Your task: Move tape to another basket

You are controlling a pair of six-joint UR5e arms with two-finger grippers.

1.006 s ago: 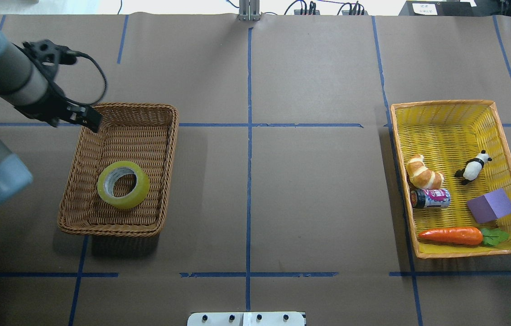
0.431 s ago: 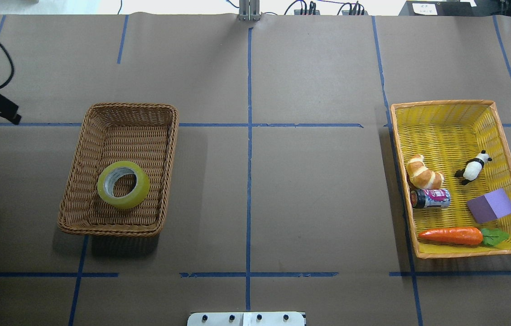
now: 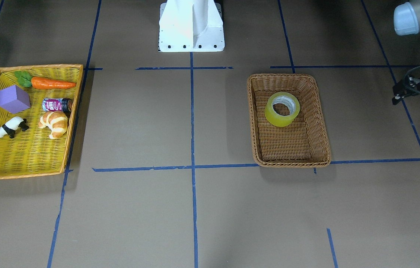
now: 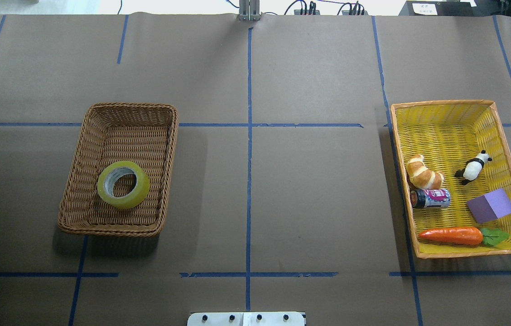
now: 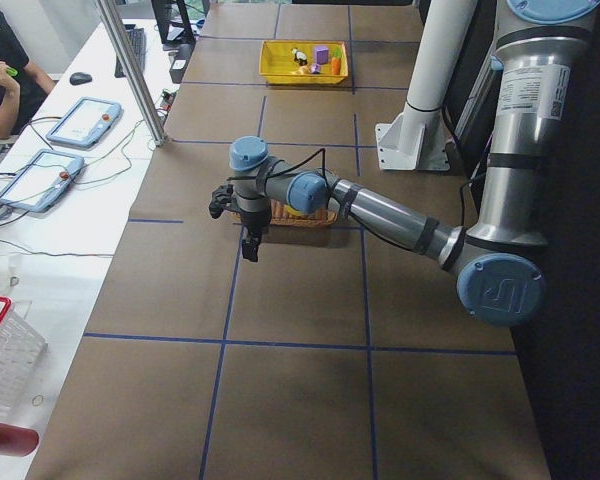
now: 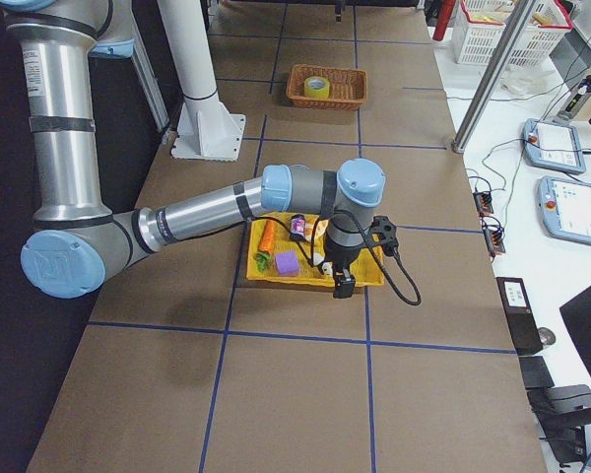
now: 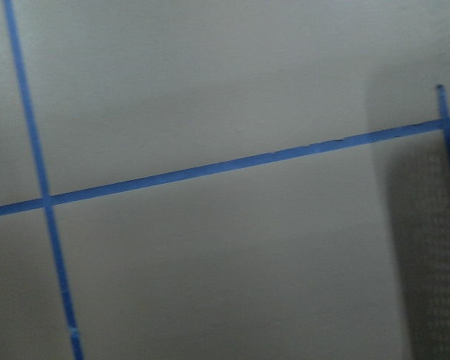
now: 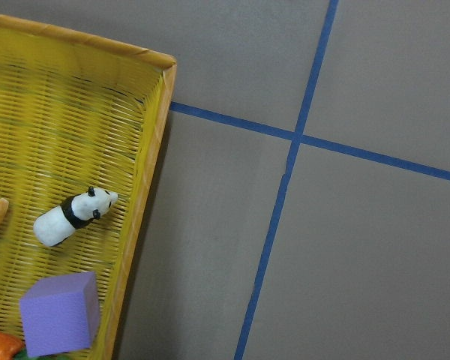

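So the tape point(image 4: 123, 184) is lying flat in the brown wicker basket point(image 4: 171, 149), in the end nearer the robot, on the left half of the counter point(image 4: 310, 190). The left fingers point(image 3: 397, 96) hang out by the counter's left edge, well apart from the basket, and they're wide open. The right fingers point(image 6: 343, 286) hover just outside the outer rim of the yellow tray point(image 4: 445, 106) near the counter's right edge, and they're wide open too. The tray's got a croissant point(image 4: 424, 172), panda point(image 4: 473, 167), can point(image 4: 432, 198), purple cube point(image 4: 491, 206) and carrot point(image 4: 452, 235).
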